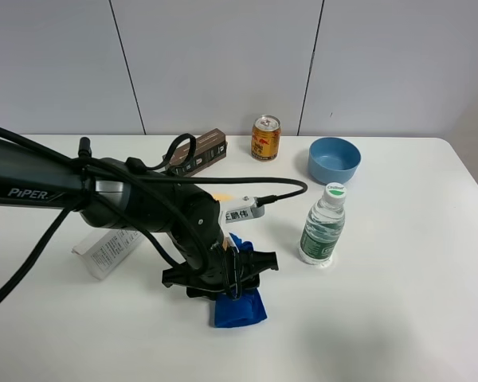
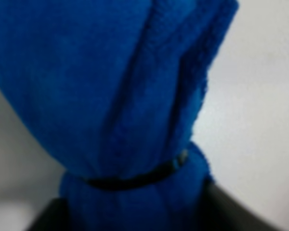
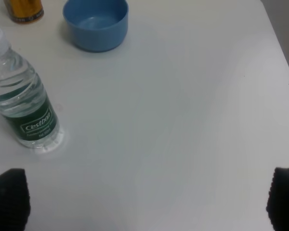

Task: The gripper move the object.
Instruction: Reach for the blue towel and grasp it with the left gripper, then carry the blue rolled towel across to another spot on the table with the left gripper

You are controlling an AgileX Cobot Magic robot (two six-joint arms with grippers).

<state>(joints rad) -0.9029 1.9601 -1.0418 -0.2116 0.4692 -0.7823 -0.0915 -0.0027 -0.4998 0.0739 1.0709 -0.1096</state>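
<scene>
Exterior high view: blue cloth (image 1: 240, 309) seen bunched on worktop (image 1: 398, 310), just left of water bottle (image 1: 322, 227) and nearer camera. Left pincer (image 1: 237, 274) closed on blue cloth, fold pinched tight. Right pincer (image 3: 147, 199) spread wide, nothing held, near water bottle but apart. Judged best for move: grip held firm, blue cloth lifted clear of worktop before being carried, water bottle given wide berth.
</scene>
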